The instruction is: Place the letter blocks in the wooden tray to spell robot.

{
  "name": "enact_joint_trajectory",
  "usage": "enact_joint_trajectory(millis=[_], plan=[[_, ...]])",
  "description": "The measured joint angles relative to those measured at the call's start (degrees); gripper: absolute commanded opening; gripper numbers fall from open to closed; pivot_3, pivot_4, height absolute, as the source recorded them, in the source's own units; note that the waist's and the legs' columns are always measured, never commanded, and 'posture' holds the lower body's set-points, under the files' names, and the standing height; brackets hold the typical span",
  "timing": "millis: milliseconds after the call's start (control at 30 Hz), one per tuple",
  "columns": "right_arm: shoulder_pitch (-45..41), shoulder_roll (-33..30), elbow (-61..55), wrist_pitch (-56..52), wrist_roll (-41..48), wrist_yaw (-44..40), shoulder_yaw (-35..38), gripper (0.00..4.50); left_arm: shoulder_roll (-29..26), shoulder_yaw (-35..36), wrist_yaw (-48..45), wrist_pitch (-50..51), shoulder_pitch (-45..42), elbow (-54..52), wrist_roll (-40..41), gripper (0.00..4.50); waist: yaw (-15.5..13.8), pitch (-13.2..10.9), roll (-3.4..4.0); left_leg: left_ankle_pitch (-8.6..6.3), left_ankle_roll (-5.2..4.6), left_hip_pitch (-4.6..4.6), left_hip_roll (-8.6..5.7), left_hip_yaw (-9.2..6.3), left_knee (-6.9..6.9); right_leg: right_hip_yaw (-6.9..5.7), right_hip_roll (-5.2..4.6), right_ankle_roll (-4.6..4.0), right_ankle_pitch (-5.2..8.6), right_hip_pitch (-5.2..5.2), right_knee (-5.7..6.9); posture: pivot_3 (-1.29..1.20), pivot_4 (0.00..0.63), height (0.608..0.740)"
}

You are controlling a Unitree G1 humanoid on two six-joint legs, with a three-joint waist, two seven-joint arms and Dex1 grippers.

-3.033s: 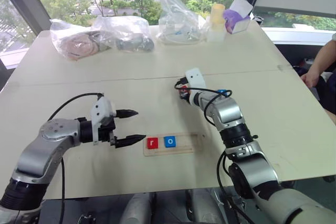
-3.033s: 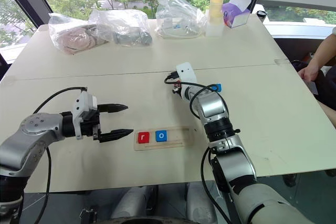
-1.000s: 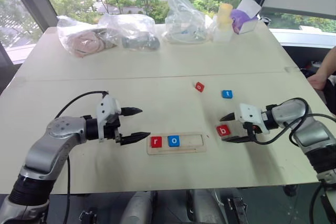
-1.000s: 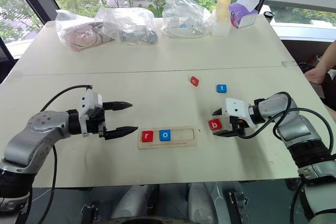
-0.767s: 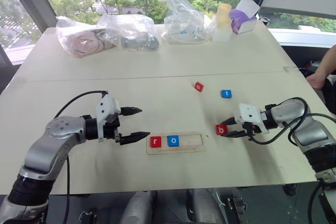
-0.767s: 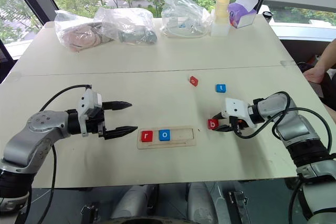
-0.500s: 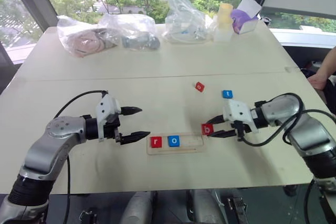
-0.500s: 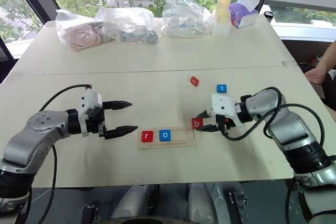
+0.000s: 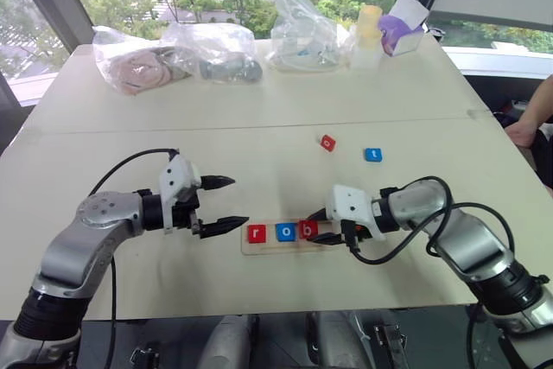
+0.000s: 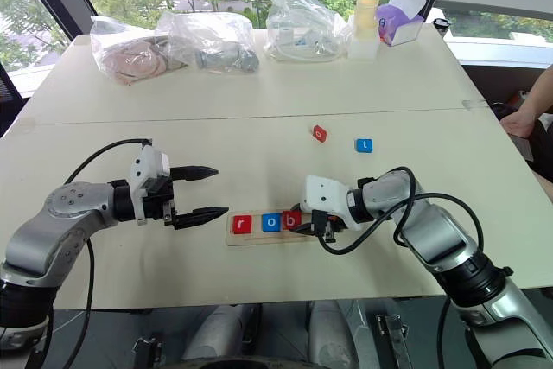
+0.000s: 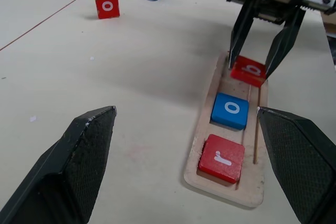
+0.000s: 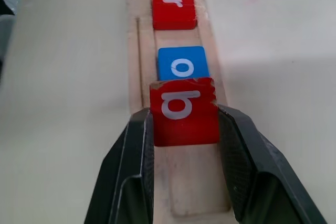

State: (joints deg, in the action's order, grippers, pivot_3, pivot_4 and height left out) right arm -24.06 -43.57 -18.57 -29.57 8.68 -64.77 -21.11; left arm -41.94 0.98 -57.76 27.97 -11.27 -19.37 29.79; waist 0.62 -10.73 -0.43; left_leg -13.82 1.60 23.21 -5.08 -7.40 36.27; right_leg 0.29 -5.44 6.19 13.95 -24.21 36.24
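Now right gripper (image 9: 321,225) pinching red b block (image 9: 308,230) over wooden tray (image 9: 333,245), left gripper (image 9: 226,203) wide open, empty.

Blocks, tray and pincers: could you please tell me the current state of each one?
Red r block: lying in the wooden tray, first slot.
Blue o block: in the tray, beside the r.
Red b block: gripped, tilted over the third slot.
Red o block: loose on the table.
Blue t block: loose on the table.
Left pincer: open, holding nothing.
Right pincer: shut on the b block.
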Motion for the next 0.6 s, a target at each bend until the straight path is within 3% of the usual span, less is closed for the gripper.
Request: enact_joint_trajectory(millis=[567,600], plan=[[-0.9,0.8,1.9,-0.1,-1.8,0.3,-1.9,1.11,0.2,0.0,1.7,0.4,1.5,-1.5,0.8,4.50,0.0,0.0,0.00,0.00,0.00,0.00,0.00,0.00,0.00,0.00,0.05,0.00,0.00,0.00,0.01,0.00,0.150,0.740],[-1.0,0.8,1.9,-0.1,-1.8,0.3,-2.0,2.18,0.2,0.0,1.7,0.4,1.5,-1.5,0.8,4.50,0.0,0.0,0.00,0.00,0.00,0.00,0.00,0.00,0.00,0.00,0.05,0.00,0.00,0.00,0.01,0.00,0.150,0.740]])
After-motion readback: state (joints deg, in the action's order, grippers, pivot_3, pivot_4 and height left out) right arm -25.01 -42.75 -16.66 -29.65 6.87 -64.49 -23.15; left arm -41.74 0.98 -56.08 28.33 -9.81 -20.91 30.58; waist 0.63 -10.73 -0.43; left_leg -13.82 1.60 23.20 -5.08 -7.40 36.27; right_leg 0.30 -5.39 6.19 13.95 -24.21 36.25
